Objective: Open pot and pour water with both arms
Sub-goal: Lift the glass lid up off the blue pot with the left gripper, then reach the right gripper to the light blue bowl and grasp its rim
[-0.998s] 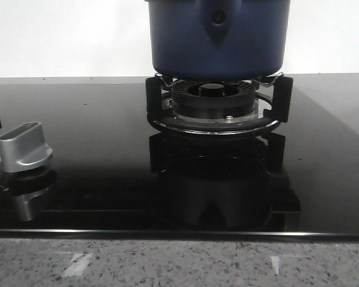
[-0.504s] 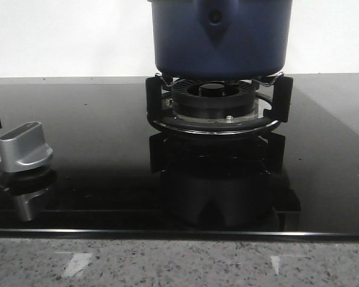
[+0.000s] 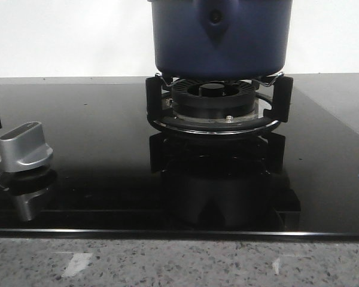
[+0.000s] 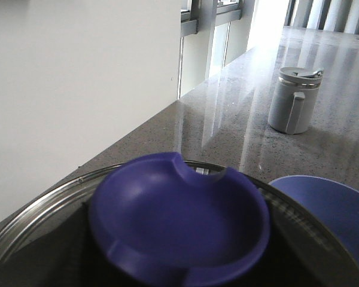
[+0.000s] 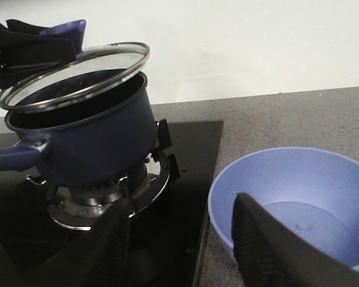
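The navy-blue pot (image 3: 221, 36) stands on the burner (image 3: 215, 104); its top is cut off in the front view. In the right wrist view the pot (image 5: 102, 149) is open, with its long handle (image 5: 9, 156) sticking out. My left gripper (image 5: 48, 39) is shut on the blue lid knob (image 4: 179, 221) and holds the glass lid (image 5: 78, 72) tilted just above the pot's rim. My right gripper (image 5: 182, 203) is open and empty, low over the stove's edge beside a blue bowl (image 5: 305, 179).
The black glass stovetop (image 3: 96, 119) carries a silver control knob (image 3: 25, 146) at the left. The blue bowl holds some water and stands on the grey stone counter. A grey lidded jug (image 4: 293, 98) stands farther along the counter.
The pot shifted slightly to the right on the burner a second ago. It has stayed still since.
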Robot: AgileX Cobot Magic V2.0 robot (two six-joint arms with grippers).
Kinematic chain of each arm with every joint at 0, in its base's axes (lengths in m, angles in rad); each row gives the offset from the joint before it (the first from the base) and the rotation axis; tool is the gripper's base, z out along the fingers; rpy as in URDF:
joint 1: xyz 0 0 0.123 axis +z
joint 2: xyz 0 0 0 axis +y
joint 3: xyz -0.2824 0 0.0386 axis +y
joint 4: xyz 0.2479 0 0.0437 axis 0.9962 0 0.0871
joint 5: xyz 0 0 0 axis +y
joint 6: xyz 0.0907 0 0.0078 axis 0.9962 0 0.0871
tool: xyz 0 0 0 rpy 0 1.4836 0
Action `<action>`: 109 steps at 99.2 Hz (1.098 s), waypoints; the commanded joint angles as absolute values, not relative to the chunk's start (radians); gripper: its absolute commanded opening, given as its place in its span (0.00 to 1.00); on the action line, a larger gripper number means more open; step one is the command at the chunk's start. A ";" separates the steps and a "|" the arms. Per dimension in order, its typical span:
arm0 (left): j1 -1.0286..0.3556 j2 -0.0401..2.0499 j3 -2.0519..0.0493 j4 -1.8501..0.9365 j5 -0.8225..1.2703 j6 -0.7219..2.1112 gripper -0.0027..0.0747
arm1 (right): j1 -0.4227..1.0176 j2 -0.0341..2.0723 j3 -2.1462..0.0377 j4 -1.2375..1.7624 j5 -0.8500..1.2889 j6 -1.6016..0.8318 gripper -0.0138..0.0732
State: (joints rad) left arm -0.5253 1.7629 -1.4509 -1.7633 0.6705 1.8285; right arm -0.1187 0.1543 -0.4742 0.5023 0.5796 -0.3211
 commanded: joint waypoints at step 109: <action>-0.228 1.236 -1.047 -1.641 0.736 1.598 0.36 | -0.116 0.197 -0.513 0.565 0.561 -0.327 0.56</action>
State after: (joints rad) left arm -0.2491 1.3278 -1.0646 -1.5204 0.7255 1.5732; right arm -0.1187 0.1589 -0.4742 0.5135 0.6214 -0.3211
